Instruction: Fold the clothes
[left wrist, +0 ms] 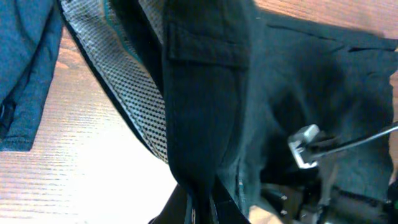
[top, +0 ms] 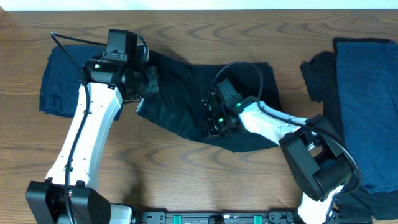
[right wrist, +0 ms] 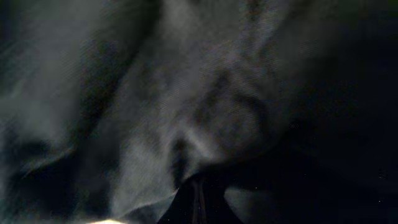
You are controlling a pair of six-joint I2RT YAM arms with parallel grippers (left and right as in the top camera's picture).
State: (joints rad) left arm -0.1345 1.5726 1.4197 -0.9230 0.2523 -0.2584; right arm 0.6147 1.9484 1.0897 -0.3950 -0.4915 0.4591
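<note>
from my overhead feed, the black garment (top: 186, 93) lies crumpled across the middle of the table (top: 186, 180), not yet folded. the left gripper (top: 149, 81) sits at the garment's 9 o'clock edge. my left wrist feed shows its jaws pinched tight on a thick black fold, with the pale mesh lining (left wrist: 124, 87) turned out just beside the grip. the right gripper (top: 216, 124) is down on the cloth towards the garment's 6 o'clock side. its jaws are closed too, and the right wrist feed shows dark fabric bunched up where the fingertips meet, so i read it as only pressing on the same garment.

at 9 o'clock on the table, a folded navy garment (top: 59, 81) lies flat and squared, which looks finished to me. at 3 o'clock, a navy stack (top: 367, 106) lies along the table edge, with a darker piece (top: 320, 78) slumped against its 9 o'clock side. i can't tell how many pieces are in it or how neatly they're folded.

my judgement: one piece done, the black one mid-fold with only its 9 o'clock end gripped, and at least the slumped piece left.
</note>
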